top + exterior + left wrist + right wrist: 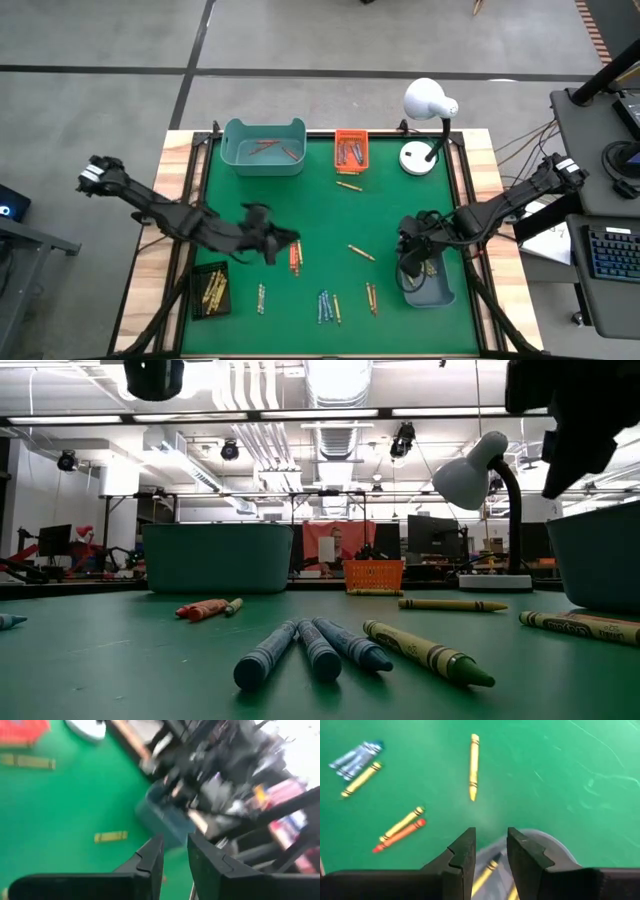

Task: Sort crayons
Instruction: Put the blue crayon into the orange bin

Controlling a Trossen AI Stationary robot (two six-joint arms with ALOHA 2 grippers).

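Observation:
Crayons lie scattered on the green table [300, 215]: an orange-red pair [295, 258], a blue group [325, 305], and yellow ones [361, 252] [474, 765]. My left gripper [285, 243] [175, 842] hovers just left of the orange-red pair. It is open by a narrow gap with nothing between its fingers. My right gripper [410, 262] [490, 842] is open and hangs over the rim of a blue-grey bin [428, 288] [555, 845]. A yellow crayon [487, 872] lies in that bin, below the fingers.
At the far edge stand a teal bin [263, 146] holding red crayons and an orange tray [351, 149] holding blue ones. A black tray [210, 290] with yellow crayons sits near left. A white desk lamp [425, 110] stands at the far right corner.

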